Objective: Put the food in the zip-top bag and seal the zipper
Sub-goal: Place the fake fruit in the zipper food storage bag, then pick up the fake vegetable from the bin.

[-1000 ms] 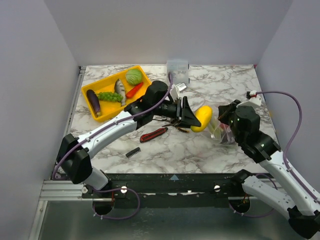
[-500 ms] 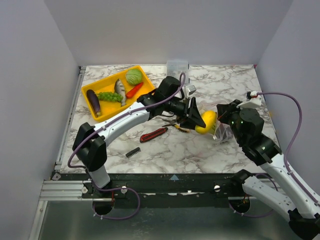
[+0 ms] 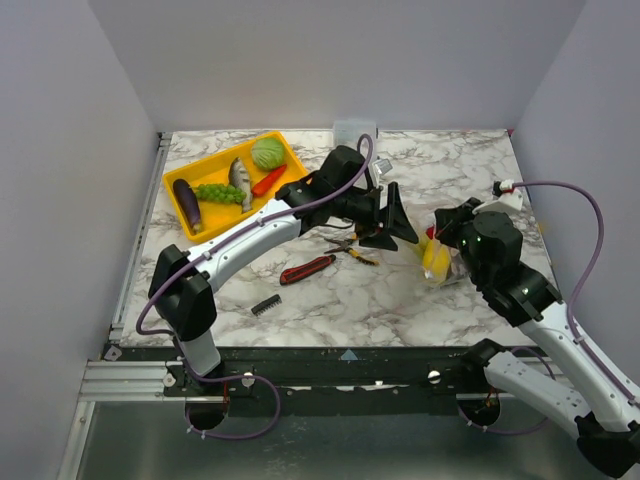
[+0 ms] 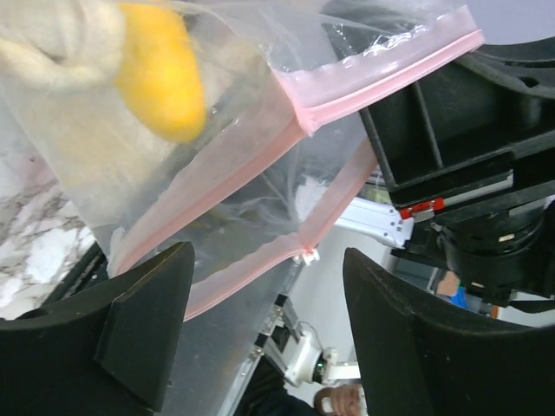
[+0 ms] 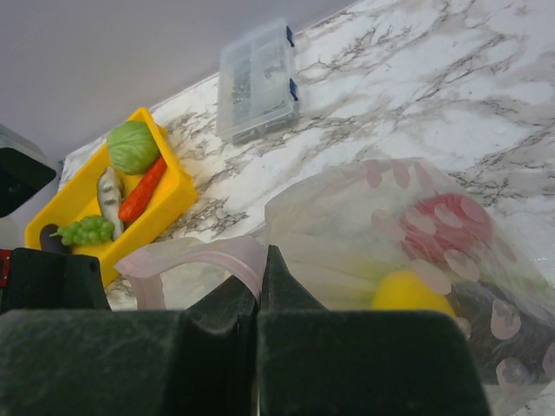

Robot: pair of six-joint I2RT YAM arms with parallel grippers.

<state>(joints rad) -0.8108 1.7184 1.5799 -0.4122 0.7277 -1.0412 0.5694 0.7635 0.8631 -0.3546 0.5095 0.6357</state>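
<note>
Marbled surface (image 3: 330, 290), toward its right we see the bag (image 5: 347, 217), its pink zipper (image 4: 381, 74) pinched between our right fingers (image 5: 130, 364), yellow fruit (image 4: 160, 74) blurred inside, left fingers (image 4: 143, 321) wide apart at the mouth.

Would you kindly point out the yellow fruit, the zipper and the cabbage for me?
yellow fruit (image 4: 160, 74), left wrist view, on its rounded middle.
zipper (image 4: 399, 68), left wrist view, on the upper pink strip.
cabbage (image 3: 267, 153), top view, on its centre.

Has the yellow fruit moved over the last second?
Yes. The yellow fruit went right, farther from the red-handled knife, and now sits inside the zip-top bag.
</note>
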